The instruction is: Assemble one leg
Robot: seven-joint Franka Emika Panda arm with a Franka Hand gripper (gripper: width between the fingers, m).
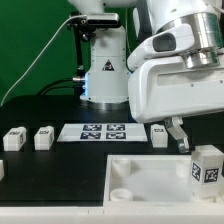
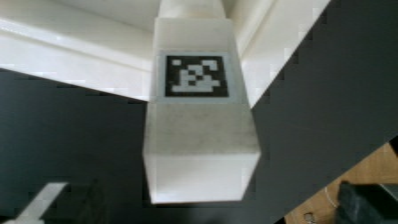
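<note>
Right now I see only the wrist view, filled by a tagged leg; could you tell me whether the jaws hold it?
Observer: No, the jaws stand open; the leg stands upright on the tabletop's corner at the exterior view's right.
Operator: Are other legs about?
Observer: Two spare legs sit toward the exterior view's left of the marker board, a third to its right.
Operator: Any free sockets?
Observer: The two sockets opposite the leg are empty.

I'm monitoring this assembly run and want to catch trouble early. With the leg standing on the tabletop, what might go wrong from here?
1. The leg stands upright at the tabletop's corner with the gripper open beside it, so nothing holds it; a bump from a finger could topple it.
2. Whether it is fully seated is unclear; it may still be loose.
3. It sits near the tabletop's edge, so a fall could carry it off.
</note>
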